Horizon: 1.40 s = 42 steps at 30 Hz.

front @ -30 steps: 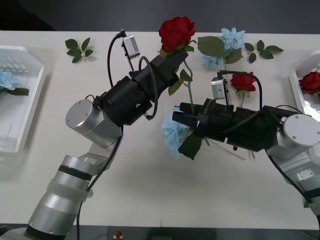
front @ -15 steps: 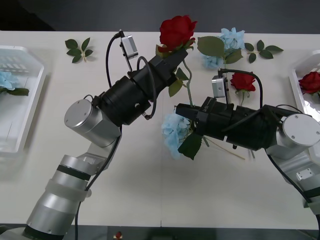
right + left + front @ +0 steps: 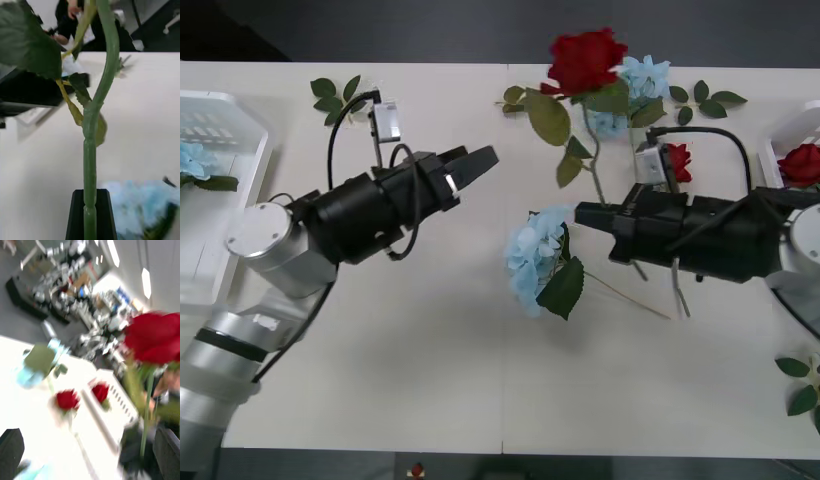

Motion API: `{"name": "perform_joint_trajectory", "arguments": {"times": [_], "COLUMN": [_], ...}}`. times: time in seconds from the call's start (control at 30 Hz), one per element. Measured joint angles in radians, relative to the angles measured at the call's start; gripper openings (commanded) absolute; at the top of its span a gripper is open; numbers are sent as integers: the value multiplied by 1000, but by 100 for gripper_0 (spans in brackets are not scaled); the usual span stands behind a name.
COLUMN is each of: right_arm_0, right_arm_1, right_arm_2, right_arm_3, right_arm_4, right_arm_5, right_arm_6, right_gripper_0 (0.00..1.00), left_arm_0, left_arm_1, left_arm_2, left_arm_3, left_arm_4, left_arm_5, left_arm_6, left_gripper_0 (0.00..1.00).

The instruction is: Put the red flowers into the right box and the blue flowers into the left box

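Here a red rose [image 3: 585,58] is held upright above the table's far edge, its thin, bendy stem [image 3: 90,161] clamped low by the right gripper [image 3: 592,214]; the left gripper [image 3: 472,163] hangs released, mid-table.

both arms share one build: matte black cylindrical forearm housings joined to brushed silver round-capped joints, the left arm's lower segments silver with a black ring and a translucent white collar. a small silver box-shaped camera module sits atop each wrist, fed by looping black cables. the black, tapered left gripper [image 3: 470,163] bears a small white mark near its base. the right gripper [image 3: 588,214] is black and blunt-ended.
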Motion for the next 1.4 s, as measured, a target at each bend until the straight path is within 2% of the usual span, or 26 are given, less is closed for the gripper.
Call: {"name": "perform_joint_trajectory", "arguments": {"times": [0.17, 0.3, 0.5, 0.63, 0.77, 1.0, 1.4], "right_arm_0": [-15, -15, -14, -14, -14, -14, -15], "right_arm_1": [-260, -434, -579, -600, -600, -598, -488], "right_arm_2": [21, 20, 21, 21, 22, 42, 44], "right_arm_3": [20, 91, 279, 408, 506, 616, 759], "right_arm_4": [-3, -84, -136, -136, -98, 22, 212], "right_arm_5": [-16, -38, -61, -62, -103, -190, -329], "right_arm_6": [-199, -215, -217, -217, -217, -217, -217], "right_gripper_0": [0, 0, 0, 0, 0, 0, 1], "left_arm_0": [18, 18, 18, 18, 18, 18, 18], "left_arm_1": [170, 295, 427, 444, 443, 442, 435], "left_arm_2": [-2, -2, -1, 26, 60, 66, 66], "left_arm_3": [-1, -16, -56, -62, -64, -69, -70], "left_arm_4": [67, 102, 103, 103, 103, 119, 119], "left_arm_5": [132, 213, 267, 278, 278, 278, 278], "left_arm_6": [0, 0, 0, -28, -158, -158, -158], "left_gripper_0": [100, 100, 100, 100, 100, 100, 100]}}
